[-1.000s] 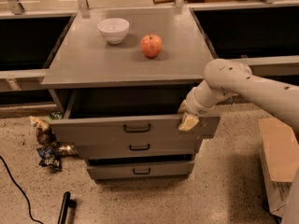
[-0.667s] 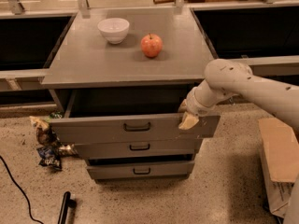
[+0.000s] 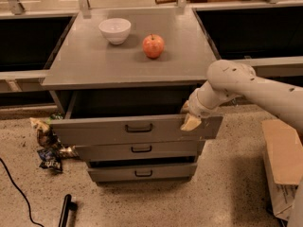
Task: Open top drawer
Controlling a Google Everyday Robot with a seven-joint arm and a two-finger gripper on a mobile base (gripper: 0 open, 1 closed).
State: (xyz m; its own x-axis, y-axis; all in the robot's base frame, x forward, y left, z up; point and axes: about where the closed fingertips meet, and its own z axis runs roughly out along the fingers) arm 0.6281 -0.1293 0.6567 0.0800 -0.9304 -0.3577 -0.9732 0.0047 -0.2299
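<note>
Since it fills the middle of the scene, the grey cabinet [image 3: 94, 65] is taken first, with its flat top seen from above and the speckled floor [image 3: 227, 193] spread around it. The white robot arm [image 3: 265, 89] is brought in from the right edge. The top drawer [image 3: 94, 131] is found pulled well out from under the cabinet top, so that its dark inside is exposed. A cardboard box [image 3: 284, 160] is seen on the floor at the right. The middle drawer is left shut beneath, and the bottom one slightly open. A white bowl [image 3: 115, 30] and a red apple [image 3: 153, 46] are set near each other on the top. Crumpled wrappers [image 3: 47, 145] are scattered on the floor at the left. The gripper [image 3: 187, 116] is placed at the right end of the drawer's upper edge, and its jaws appear to be opening around that edge. The black loop handle [image 3: 138, 127] is left untouched at the centre. The task is judged all but done; only a release, or a little more pull, seems to be left. Some print is seen on the box, but nothing can be read.
</note>
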